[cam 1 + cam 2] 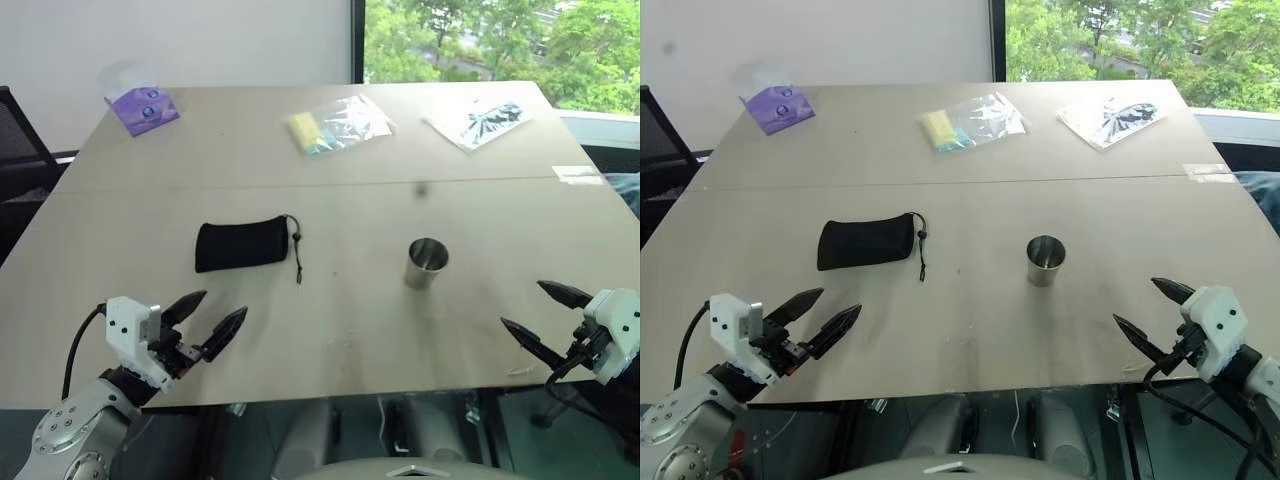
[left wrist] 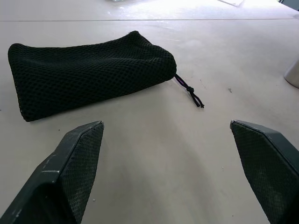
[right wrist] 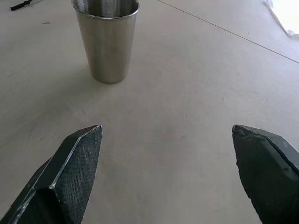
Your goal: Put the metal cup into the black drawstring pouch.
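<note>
black drawstring pouch point(image 1: 243, 245) lying crosswise, cord end toward upright metal cup point(image 1: 426, 264)

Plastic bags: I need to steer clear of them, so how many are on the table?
3, all along the far edge: a purple bag at far left, a bag with yellow contents in the middle, and a bag with black contents at far right.

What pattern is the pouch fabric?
Black open mesh weave on the black drawstring pouch, clearest in the left wrist view.
</note>
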Robot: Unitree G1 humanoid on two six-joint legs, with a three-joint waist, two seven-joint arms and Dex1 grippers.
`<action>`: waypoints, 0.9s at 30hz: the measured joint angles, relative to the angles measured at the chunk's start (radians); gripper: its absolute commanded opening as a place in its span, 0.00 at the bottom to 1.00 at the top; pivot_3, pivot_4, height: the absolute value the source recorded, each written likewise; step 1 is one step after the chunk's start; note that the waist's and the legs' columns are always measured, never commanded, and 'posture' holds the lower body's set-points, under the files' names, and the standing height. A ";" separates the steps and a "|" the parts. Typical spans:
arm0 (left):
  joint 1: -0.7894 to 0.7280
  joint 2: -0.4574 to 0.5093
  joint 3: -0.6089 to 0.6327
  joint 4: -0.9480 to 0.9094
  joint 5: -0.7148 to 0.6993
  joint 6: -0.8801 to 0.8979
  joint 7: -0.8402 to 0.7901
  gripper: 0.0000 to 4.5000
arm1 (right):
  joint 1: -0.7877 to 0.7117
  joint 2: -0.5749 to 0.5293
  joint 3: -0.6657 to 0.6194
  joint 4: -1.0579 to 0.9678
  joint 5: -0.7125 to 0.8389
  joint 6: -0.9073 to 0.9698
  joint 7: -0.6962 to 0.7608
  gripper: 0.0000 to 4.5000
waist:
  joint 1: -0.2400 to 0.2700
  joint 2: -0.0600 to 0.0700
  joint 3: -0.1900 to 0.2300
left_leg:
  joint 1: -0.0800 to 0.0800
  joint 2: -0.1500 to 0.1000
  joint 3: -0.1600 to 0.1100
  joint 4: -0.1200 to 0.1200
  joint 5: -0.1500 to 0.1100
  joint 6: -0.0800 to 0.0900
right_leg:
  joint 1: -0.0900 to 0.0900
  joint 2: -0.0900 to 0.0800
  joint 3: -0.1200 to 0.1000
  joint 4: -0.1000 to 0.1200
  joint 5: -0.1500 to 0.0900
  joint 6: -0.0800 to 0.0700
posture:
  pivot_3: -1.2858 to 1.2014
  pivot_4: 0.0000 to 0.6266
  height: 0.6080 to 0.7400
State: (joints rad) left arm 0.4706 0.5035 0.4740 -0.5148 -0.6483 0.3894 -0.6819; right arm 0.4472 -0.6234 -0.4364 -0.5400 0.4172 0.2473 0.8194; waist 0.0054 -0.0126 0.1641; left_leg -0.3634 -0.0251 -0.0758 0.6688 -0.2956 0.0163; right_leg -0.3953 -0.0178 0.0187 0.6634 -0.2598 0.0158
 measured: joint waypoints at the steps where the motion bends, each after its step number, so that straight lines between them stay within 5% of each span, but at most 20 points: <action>1: 0.000 0.000 0.000 0.000 0.000 0.000 0.000 1.00 | 0.000 0.000 0.000 0.000 0.000 0.000 0.000 1.00 | 0.000 0.000 0.000 | 0.000 0.000 0.000 0.000 0.000 0.000 | 0.000 0.000 0.000 0.000 0.000 0.000 | 0.52 0.24 1.00; 17: -0.255 0.036 -0.072 -0.067 -0.049 0.215 0.225 1.00 | -0.187 -0.003 0.139 -0.241 0.187 0.010 0.011 1.00 | 0.009 0.000 0.001 | -0.001 0.000 -0.002 0.000 0.000 0.000 | 0.000 0.000 -0.002 -0.001 0.003 -0.001 | 0.52 0.24 1.00; 24: -0.625 0.093 -0.177 -0.145 -0.076 0.742 0.624 1.00 | -0.313 -0.068 0.189 -0.305 0.258 0.049 0.000 1.00 | 0.010 -0.002 0.001 | -0.001 -0.002 -0.003 0.000 0.000 0.000 | 0.001 0.000 -0.004 0.000 0.004 -0.001 | 0.52 0.24 1.00; 27: -0.852 0.020 -0.266 -0.147 -0.015 1.049 0.783 1.00 | -0.336 -0.081 0.204 -0.279 0.253 0.051 0.007 1.00 | 0.009 -0.004 0.001 | -0.001 -0.004 -0.005 0.001 0.002 -0.004 | 0.001 -0.001 -0.004 0.000 0.004 0.000 | 0.52 0.24 1.00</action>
State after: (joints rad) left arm -0.3816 0.5239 0.2077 -0.6623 -0.6630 1.4380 0.1008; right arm 0.1111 -0.7049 -0.2327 -0.8188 0.6702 0.2983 0.8265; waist 0.0146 -0.0162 0.1656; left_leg -0.3648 -0.0292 -0.0804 0.6694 -0.2931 0.0120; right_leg -0.3943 -0.0187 0.0147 0.6633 -0.2558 0.0155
